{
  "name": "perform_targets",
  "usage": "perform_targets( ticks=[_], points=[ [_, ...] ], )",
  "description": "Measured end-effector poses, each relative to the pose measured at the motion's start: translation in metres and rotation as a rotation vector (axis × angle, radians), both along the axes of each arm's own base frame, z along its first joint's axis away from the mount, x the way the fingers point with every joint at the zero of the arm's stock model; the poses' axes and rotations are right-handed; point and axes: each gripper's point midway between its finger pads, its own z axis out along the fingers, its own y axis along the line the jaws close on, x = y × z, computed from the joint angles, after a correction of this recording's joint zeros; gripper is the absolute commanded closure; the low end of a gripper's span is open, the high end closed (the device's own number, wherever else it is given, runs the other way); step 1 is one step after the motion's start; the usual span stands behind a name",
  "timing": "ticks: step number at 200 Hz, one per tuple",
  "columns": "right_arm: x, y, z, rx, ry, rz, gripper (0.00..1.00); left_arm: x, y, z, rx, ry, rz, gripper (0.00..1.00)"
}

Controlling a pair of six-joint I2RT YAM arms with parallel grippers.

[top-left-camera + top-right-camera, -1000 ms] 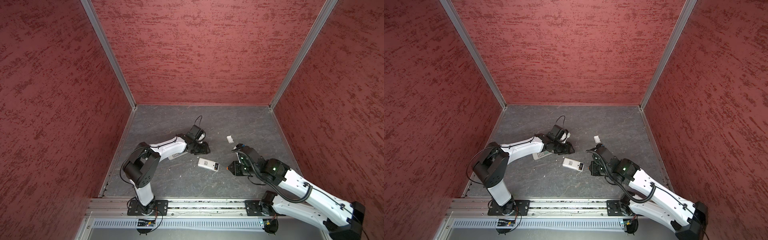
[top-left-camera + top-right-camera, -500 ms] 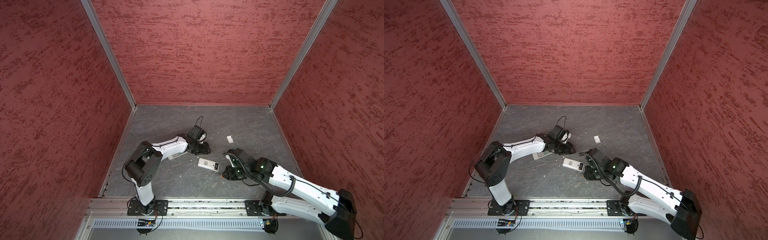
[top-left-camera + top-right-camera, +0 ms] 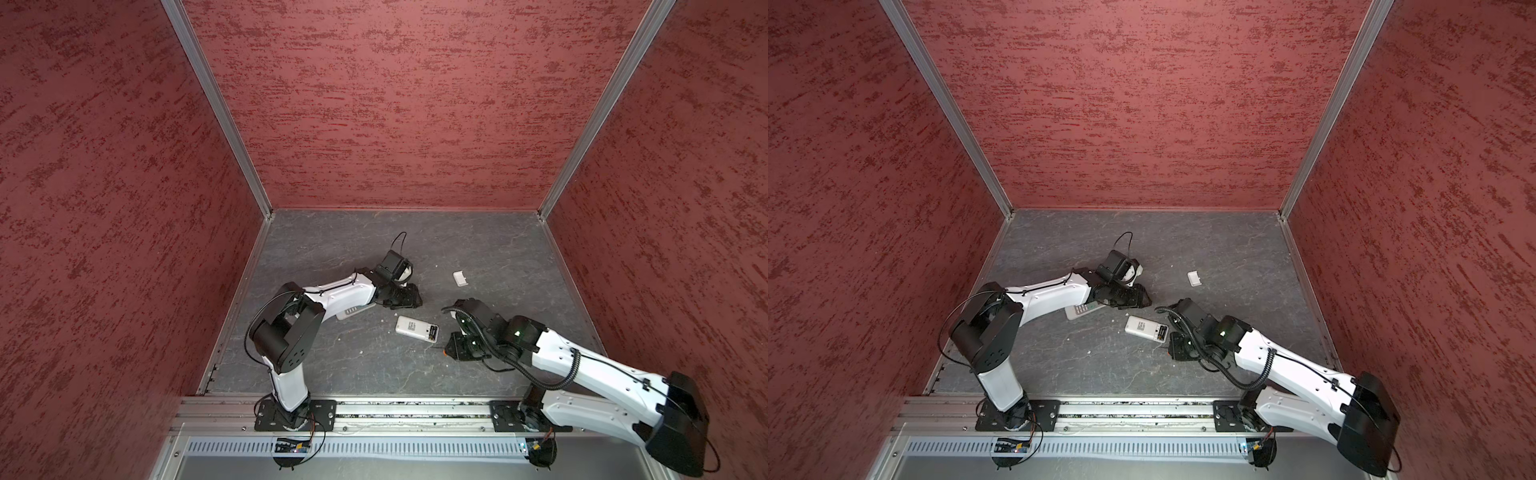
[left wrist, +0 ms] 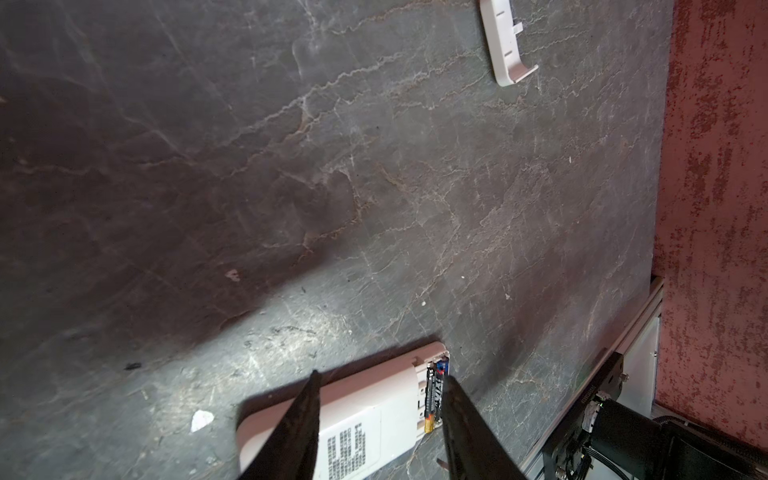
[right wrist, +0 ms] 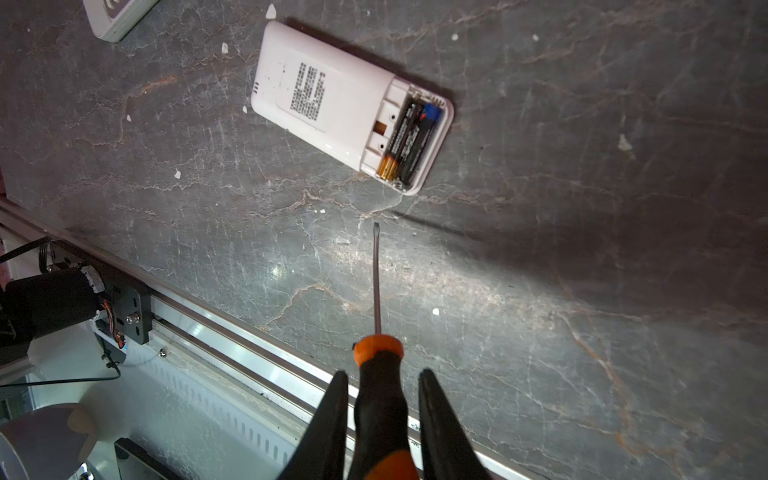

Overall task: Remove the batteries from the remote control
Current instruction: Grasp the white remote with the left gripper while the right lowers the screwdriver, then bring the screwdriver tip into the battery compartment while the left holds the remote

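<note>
The right gripper (image 5: 382, 373) pinches the screwdriver (image 5: 376, 282) handle, jaws narrow, at 4 o'clock from the remote (image 3: 409, 327). Two batteries (image 5: 409, 139) lie in its open compartment. The left gripper (image 4: 381, 374) gapes partly, empty.

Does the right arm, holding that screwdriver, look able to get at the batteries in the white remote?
Probably yes. The batteries lie uncovered in the remote, and only bare floor separates them from the tip of the screwdriver held in the right gripper.
</note>
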Motion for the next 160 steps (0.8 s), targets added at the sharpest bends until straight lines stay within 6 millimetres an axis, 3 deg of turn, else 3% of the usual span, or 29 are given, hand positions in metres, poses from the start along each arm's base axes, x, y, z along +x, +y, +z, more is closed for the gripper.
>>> perform_targets(
  ticks=[85,160],
  points=[
    [0.012,-0.007,-0.01,-0.081,-0.037,-0.01,1.0,-0.001,-0.001,-0.002,-0.008,-0.002,-0.004,0.5],
    [0.021,-0.006,-0.01,-0.094,-0.069,-0.016,1.0,-0.016,0.01,-0.022,0.023,0.039,-0.002,0.46]
  ],
)
